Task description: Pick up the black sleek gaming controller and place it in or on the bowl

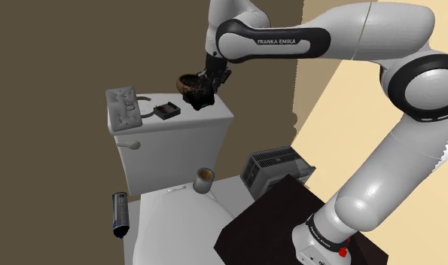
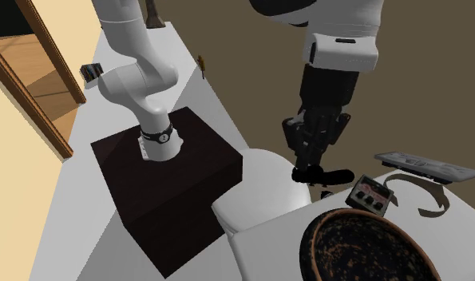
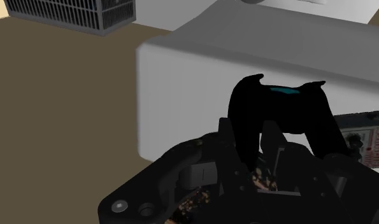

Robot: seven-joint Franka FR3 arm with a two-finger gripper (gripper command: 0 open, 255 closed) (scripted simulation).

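Upper centre, shoulder view | gripper [image 1: 208, 81] fingers closed on black controller [image 3: 283, 118], clasped between them | beside dark speckled bowl [image 2: 363, 247], inside bare | bowl on white tank [image 1: 207, 119]

The shoulder view looks down from beside the dark stand [image 1: 278, 214] toward the white toilet tank [image 1: 177, 147]. The second exterior view sits low by the bowl [image 2: 363, 247] on that tank, facing back at the stand (nearly opposite). The wrist view hangs close, seemingly over the tank's edge.
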